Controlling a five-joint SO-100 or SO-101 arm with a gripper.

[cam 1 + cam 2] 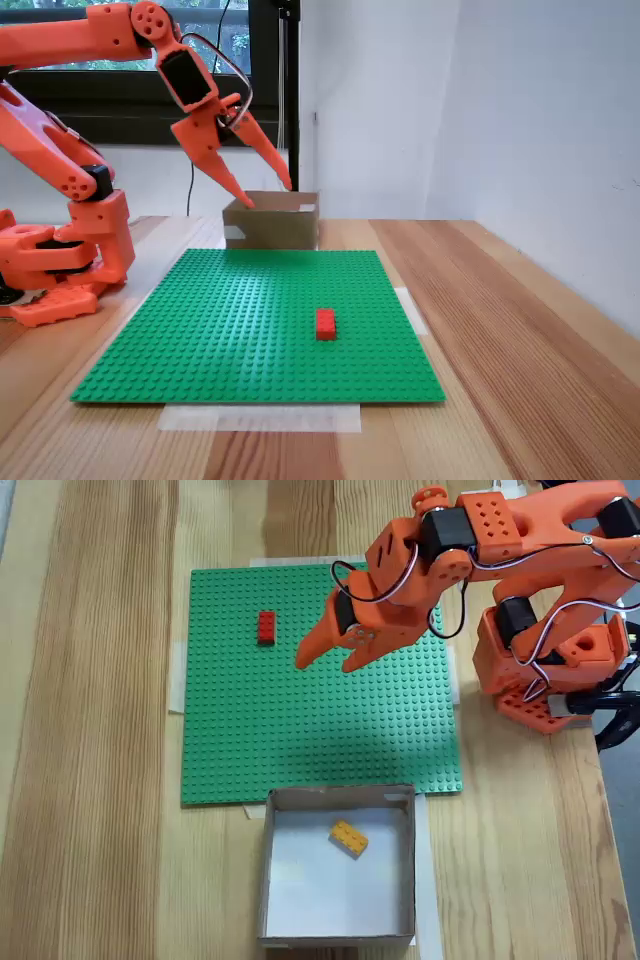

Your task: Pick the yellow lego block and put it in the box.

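The yellow lego block (349,837) lies inside the box (338,939), at six o'clock of the baseplate (240,740). The tool (322,665) hangs spread and apparently empty; lift clear, retreat smoothly.

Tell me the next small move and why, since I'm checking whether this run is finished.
Probably just draw the arm back toward its base. The yellow lego block already lies inside the box, and the gripper hangs open and empty above the green baseplate. The red brick sits apart on the plate and needs no handling.
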